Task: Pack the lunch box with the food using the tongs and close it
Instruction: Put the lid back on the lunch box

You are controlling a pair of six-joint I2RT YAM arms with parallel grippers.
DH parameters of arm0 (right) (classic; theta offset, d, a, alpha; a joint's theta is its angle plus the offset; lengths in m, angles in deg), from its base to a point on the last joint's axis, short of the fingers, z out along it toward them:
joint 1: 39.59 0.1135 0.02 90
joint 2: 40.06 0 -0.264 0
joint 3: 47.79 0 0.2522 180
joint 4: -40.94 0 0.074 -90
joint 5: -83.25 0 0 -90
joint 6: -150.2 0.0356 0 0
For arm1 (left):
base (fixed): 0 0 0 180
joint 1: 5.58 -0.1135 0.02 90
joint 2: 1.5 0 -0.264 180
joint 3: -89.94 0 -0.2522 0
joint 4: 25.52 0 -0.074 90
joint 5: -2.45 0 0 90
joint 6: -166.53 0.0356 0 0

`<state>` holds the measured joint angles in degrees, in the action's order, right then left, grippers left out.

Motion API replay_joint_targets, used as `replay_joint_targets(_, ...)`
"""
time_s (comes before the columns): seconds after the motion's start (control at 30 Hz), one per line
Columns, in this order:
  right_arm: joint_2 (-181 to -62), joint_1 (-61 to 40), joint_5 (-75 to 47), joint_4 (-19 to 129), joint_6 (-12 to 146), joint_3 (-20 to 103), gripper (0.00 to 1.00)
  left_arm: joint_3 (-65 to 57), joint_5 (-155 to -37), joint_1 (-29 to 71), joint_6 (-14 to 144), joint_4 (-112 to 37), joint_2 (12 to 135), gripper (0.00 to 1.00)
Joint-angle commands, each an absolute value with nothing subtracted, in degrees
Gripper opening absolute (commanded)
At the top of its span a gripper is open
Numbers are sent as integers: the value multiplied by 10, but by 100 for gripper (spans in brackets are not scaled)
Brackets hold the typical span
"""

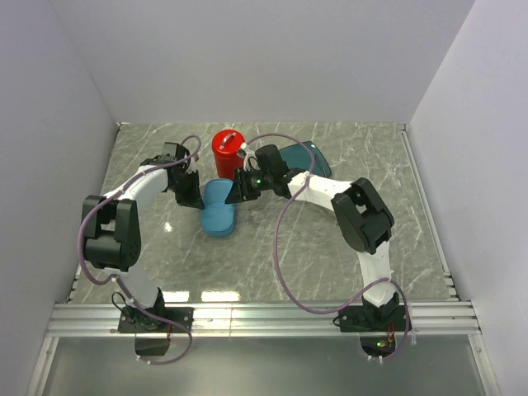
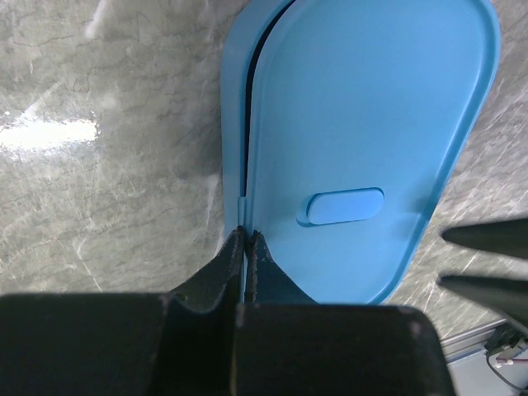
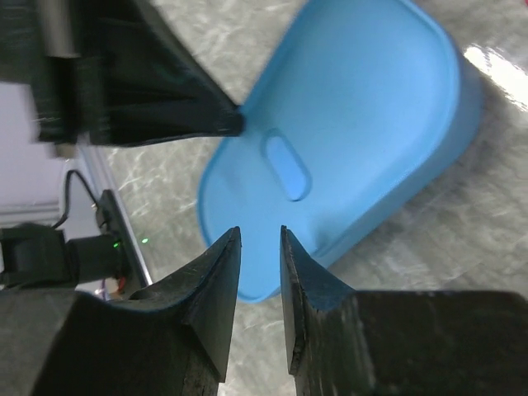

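Bright, even overhead light; glare on marble table [image 2: 49,132]; R wrist view blurred top-left; shadows soft.

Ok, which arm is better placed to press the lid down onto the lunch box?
Probably right. The right end effector is empty, jaws apart, just off the lid; the left end effector is shut on the lid's rim, holding it over the lunch box.
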<state>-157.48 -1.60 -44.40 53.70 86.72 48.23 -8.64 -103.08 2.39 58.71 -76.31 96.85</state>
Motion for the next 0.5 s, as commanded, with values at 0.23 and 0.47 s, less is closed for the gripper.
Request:
replay_joint_targets(0.23,-1580,-16,-408,502,874,506,33,-102,-1014,30,561,-777,945,0)
replay_joint_targets(0.47,-1591,-15,-411,509,874,513,33,-106,-998,30,551,-786,936,0)
